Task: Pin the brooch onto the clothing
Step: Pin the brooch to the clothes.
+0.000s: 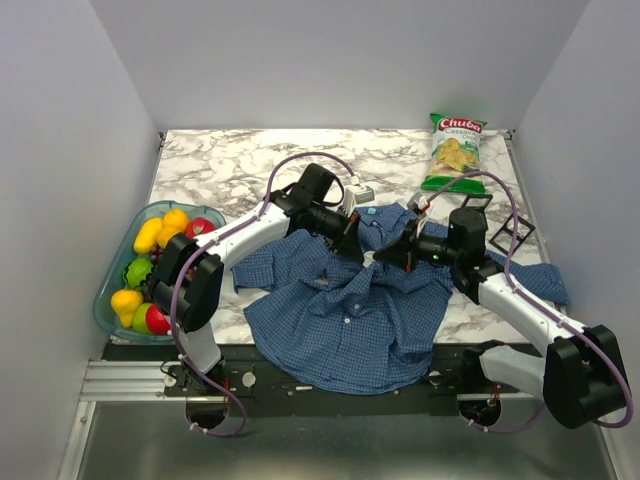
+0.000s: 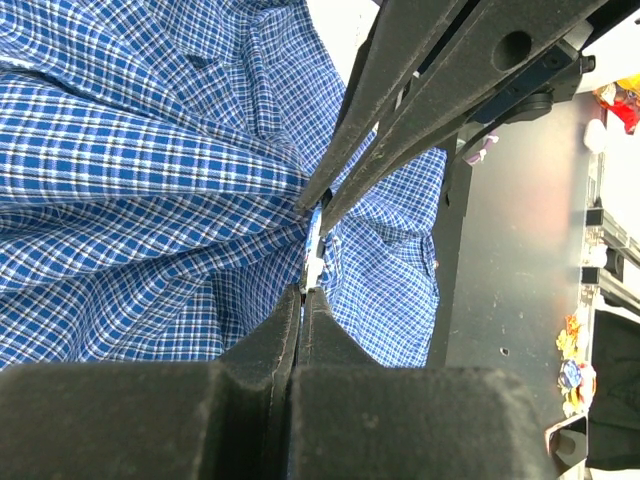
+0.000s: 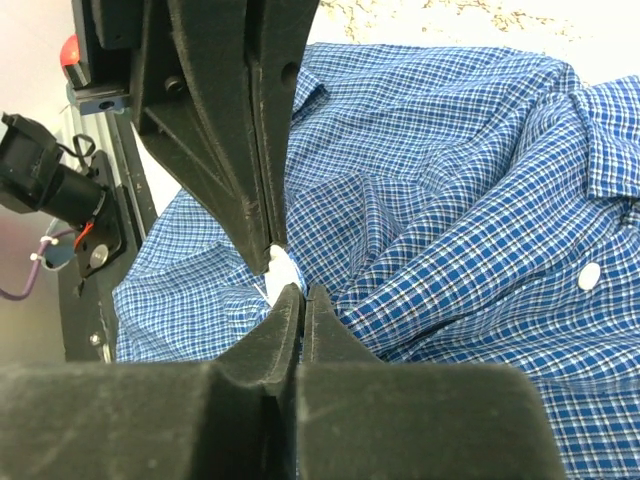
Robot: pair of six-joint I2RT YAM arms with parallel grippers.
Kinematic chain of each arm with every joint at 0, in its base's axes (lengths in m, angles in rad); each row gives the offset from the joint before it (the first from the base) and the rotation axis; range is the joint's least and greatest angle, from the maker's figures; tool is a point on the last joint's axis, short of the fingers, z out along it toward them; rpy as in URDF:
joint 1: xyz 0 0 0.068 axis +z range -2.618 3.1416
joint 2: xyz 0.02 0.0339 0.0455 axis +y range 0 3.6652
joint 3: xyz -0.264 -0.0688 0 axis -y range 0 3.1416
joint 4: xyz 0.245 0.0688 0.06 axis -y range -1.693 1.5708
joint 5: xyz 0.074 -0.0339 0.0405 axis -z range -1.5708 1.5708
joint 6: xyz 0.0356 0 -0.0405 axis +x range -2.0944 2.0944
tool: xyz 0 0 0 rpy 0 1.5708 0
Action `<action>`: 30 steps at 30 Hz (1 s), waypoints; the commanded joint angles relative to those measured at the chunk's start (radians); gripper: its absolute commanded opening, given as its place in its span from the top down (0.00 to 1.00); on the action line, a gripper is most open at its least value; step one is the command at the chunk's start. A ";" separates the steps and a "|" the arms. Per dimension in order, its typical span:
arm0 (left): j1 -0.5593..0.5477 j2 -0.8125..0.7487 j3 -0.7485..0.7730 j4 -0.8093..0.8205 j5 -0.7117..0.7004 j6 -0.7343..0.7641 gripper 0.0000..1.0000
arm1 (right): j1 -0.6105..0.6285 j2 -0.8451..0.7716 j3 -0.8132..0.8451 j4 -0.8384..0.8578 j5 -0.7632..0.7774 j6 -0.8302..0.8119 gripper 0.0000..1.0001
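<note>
Where fingers (image 2: 265,350) meet, shirt (image 2: 120,180) against tips.

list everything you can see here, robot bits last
shirt: one, blue fine check with white buttons, spread across the near middle of the table
small white piece: one, white, at the spot where the two grippers' tips meet; cannot tell if it is the brooch
chip bag: one, green, far right of the table
bowl: one, teal, left edge
fruit: several, yellow, green and red, in the bowl
wire stand: one, black, right of the shirt
table: one, white marble pattern
left gripper: shut, tips on the shirt near the collar
right gripper: shut, tip to tip with the left
</note>
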 commanded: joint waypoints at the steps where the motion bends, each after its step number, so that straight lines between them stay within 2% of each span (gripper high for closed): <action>1: -0.015 0.011 0.009 0.056 0.065 -0.019 1.00 | 0.000 0.017 0.022 0.017 -0.010 -0.003 0.99; 4: -0.015 0.014 0.006 0.060 0.070 -0.021 1.00 | 0.000 0.015 0.021 0.017 0.000 -0.003 0.99; 8: -0.015 0.023 0.003 0.059 0.068 -0.019 0.88 | 0.000 0.000 0.015 0.019 0.014 0.003 0.99; 9: -0.015 0.027 0.003 0.057 0.068 -0.017 0.82 | 0.000 -0.005 0.015 0.019 0.016 0.003 0.99; 15: -0.015 0.038 0.000 0.059 0.073 -0.014 0.71 | 0.000 -0.025 0.010 0.019 0.014 0.005 0.99; 20: -0.015 0.041 -0.003 0.063 0.079 -0.019 0.78 | -0.001 -0.025 0.010 0.019 0.017 0.005 0.99; 25: -0.015 0.041 -0.014 0.094 0.103 -0.036 0.98 | -0.003 -0.018 0.008 0.019 0.037 0.009 0.99; 28: -0.016 0.038 -0.016 0.097 0.103 -0.037 1.00 | -0.004 -0.012 0.008 0.019 0.030 0.016 0.98; 30: -0.013 0.037 -0.016 0.099 0.103 -0.040 1.00 | -0.004 -0.011 0.010 0.019 0.016 0.020 0.91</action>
